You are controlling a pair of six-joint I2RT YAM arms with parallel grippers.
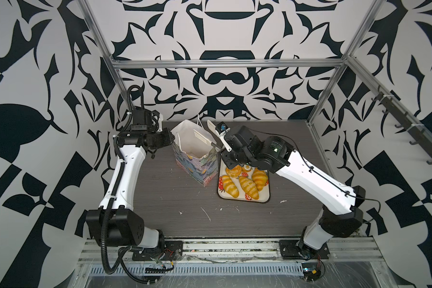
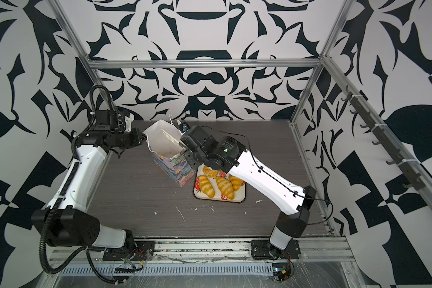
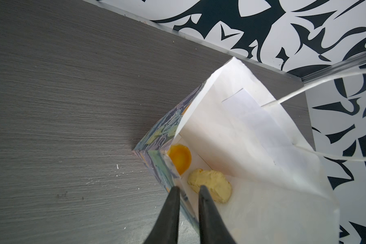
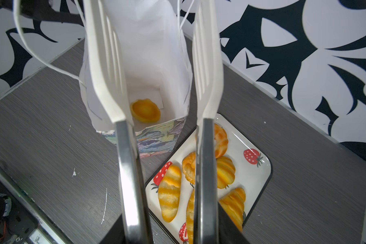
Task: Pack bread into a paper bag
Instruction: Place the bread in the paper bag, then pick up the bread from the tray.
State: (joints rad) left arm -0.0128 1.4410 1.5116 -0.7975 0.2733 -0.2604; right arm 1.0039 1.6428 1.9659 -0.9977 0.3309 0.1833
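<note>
The floral paper bag [image 1: 197,159], toward the back edge of the grey bench [image 1: 160,199] with golden pastries [image 3: 180,157] inside, is pinched at its rim by the left gripper [image 3: 189,188]; white slotted tongs [image 4: 106,63] are clasped by the right gripper [image 1: 231,153].

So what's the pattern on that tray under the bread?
Cream tray with red strawberries and a dark rim, clearest in the right wrist view.

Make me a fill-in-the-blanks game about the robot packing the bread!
1. The left gripper pinches the paper bag by its rim, and the right gripper holds white-tipped ___.
2. The tray beside the bag is painted with red ___.
3. In the left wrist view, ___ pieces of bread lie inside the bag.

Missing words: tongs, strawberries, two.
</note>
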